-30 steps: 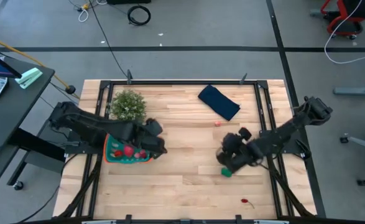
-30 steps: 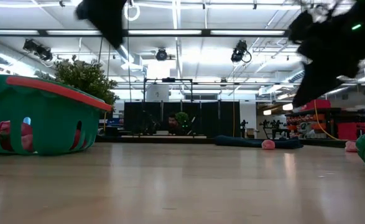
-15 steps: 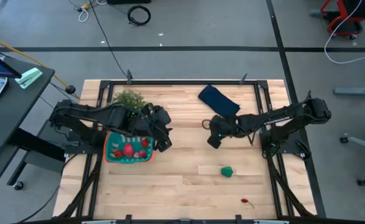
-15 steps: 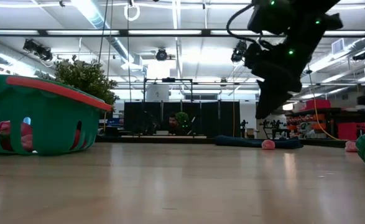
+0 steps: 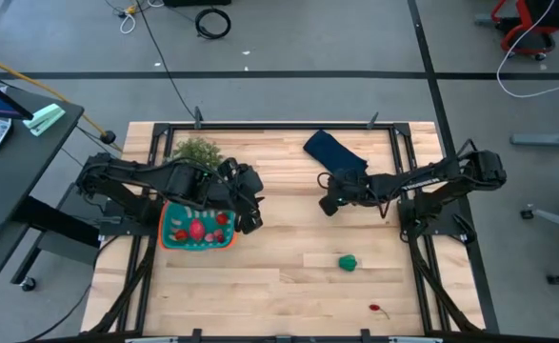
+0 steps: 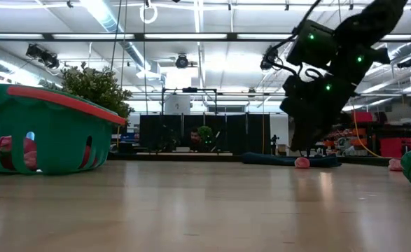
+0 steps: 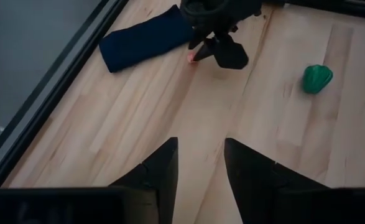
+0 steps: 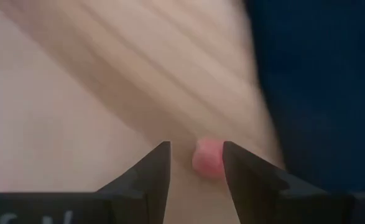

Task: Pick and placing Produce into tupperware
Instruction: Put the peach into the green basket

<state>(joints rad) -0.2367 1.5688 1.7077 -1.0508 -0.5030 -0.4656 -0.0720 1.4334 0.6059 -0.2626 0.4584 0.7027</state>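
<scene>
The teal tupperware [image 5: 168,232] with its orange edge sits at the table's left, and several red and pink produce pieces [image 5: 197,229] lie inside it. My left gripper [image 5: 247,208] hovers open over the container's right edge, holding nothing. My right gripper [image 8: 196,163] is open and low over a small pink produce piece [image 8: 207,159] that rests on the wood beside the dark blue cloth [image 5: 336,154]. Its fingers stand on either side of that piece. A green produce piece [image 5: 348,262] and a small red one [image 5: 379,308] lie on the table nearer the front.
A bushy grey-green plant [image 5: 195,152] stands just behind the tupperware. The blue cloth lies close to my right gripper, toward the far edge. Another pink piece [image 6: 394,164] shows at table height. Bare wood spreads across the middle and near part of the table [image 5: 279,286].
My right gripper has left the green piece, swung toward the far edge and the table's middle, and come down over the pink piece by the blue cloth. The green piece has stayed where it was. My left gripper has shifted slightly toward the far edge and right.
</scene>
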